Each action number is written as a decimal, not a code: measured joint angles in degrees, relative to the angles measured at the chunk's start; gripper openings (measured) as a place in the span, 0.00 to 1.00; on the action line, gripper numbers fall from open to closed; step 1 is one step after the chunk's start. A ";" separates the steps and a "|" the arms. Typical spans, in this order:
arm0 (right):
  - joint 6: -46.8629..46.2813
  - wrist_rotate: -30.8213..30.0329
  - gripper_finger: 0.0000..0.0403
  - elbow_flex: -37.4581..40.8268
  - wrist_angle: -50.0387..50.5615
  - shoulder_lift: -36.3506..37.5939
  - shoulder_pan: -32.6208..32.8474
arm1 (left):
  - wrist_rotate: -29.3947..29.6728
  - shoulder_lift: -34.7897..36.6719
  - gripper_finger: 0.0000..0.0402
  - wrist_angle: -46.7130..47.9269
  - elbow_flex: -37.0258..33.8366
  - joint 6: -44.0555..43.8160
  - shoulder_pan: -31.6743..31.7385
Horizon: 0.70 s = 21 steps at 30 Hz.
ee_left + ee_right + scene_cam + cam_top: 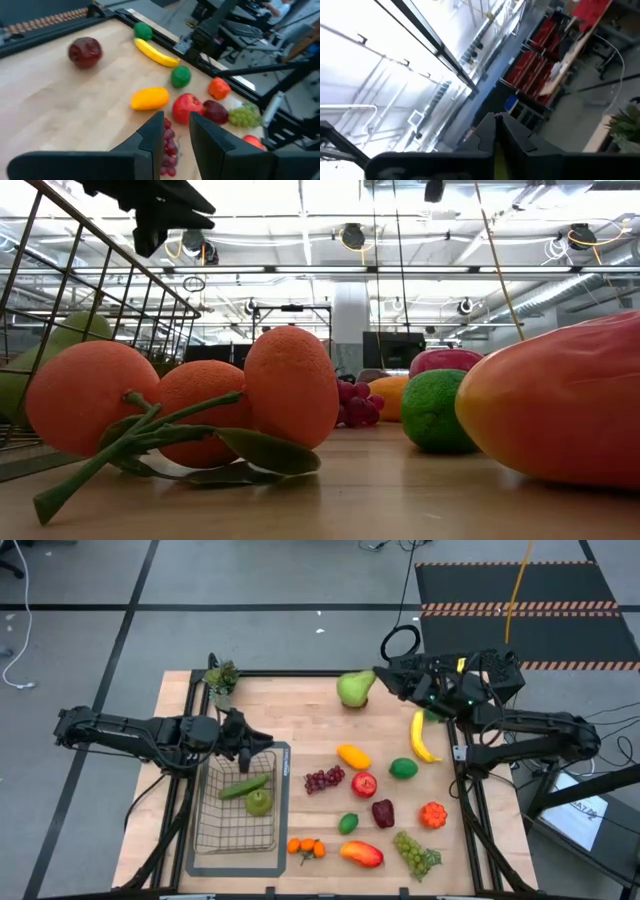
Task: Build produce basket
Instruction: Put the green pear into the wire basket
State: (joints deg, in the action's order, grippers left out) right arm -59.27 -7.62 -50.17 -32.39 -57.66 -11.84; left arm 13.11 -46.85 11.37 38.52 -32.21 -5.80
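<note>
Thin grey wire basket (236, 825) with square mesh on the wooden table (310, 715), smooth green apple (259, 802) and long cucumber (244, 787) inside, left gripper (258, 743) above it, fingers slightly apart, empty, right gripper (383, 679) clenched on the shiny round green pear (355, 689).

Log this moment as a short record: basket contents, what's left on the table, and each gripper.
basket: on the table's left side, holds a cucumber and a green apple
left on table: banana, purple grapes, red apple, oranges, green grapes, among others
left gripper: above the basket's far end, slightly open, empty
right gripper: raised, shut on the pear
</note>
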 joint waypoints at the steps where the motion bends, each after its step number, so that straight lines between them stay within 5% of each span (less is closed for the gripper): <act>1: 0.00 -0.99 0.02 0.00 -0.34 -0.24 0.81 | -1.18 0.00 0.22 -0.72 0.00 -0.34 0.00; 6: 0.44 -4.94 0.02 0.02 -1.07 -1.87 5.91 | -5.93 0.00 0.22 -2.72 0.00 -3.33 -1.08; 21: 6.90 -9.09 0.02 0.04 -9.50 -6.16 19.72 | -5.35 0.00 0.22 -2.66 0.00 -4.08 -5.20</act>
State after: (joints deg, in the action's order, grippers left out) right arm -52.36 -16.71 -50.13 -41.89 -63.81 7.88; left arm 7.75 -46.85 8.71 38.52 -36.29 -11.00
